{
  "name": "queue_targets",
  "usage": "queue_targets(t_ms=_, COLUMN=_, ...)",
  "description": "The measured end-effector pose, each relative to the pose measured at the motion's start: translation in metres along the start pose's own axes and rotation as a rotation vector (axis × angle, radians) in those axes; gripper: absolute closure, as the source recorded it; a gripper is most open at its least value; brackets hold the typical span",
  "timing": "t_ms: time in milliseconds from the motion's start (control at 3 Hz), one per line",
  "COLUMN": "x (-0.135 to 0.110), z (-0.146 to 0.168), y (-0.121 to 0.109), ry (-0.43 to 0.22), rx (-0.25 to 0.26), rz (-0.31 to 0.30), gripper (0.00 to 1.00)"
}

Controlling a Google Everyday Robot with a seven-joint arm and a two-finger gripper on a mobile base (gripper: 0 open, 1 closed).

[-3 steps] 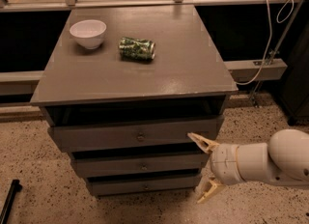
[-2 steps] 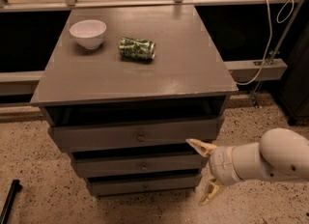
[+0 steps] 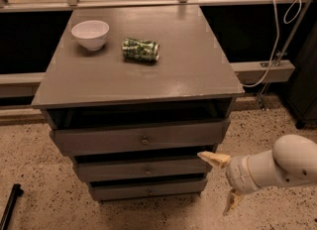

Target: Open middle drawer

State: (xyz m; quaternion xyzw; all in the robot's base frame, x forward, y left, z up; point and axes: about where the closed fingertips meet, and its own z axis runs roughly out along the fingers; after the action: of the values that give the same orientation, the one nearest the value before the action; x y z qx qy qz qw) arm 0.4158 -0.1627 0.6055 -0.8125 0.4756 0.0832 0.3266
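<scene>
The middle drawer (image 3: 143, 170) is a grey front with a small round knob (image 3: 147, 171), set between a wider top drawer front (image 3: 141, 138) and a narrower bottom one (image 3: 148, 190). All three sit in a grey cabinet. My gripper (image 3: 222, 183) is at the lower right, just off the right end of the middle drawer front. It is open and empty, with one tan finger (image 3: 213, 158) near the drawer's right corner and the other lower down.
A white bowl (image 3: 90, 34) and a crushed green can (image 3: 140, 50) lie on the cabinet top (image 3: 198, 70). A white cable (image 3: 270, 50) hangs at the right. A black bar (image 3: 10, 206) lies on the speckled floor at the lower left.
My gripper and arm have moved down and slightly right. The drawers have not moved.
</scene>
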Motion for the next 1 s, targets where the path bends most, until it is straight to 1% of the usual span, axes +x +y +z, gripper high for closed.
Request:
queue_targets(t_ms=333, x=0.002, z=0.007, y=0.000, ry=-0.003, rx=0.001, rz=0.002, gripper=0.00)
queue_targets(t_ms=667, x=0.012, z=0.045, y=0.003, ry=-0.023, rx=0.003, rz=0.010, gripper=0.00)
queue_targets(t_ms=1000, x=0.030, z=0.093, y=0.015, ry=-0.001, rx=-0.008, rz=0.038, gripper=0.00)
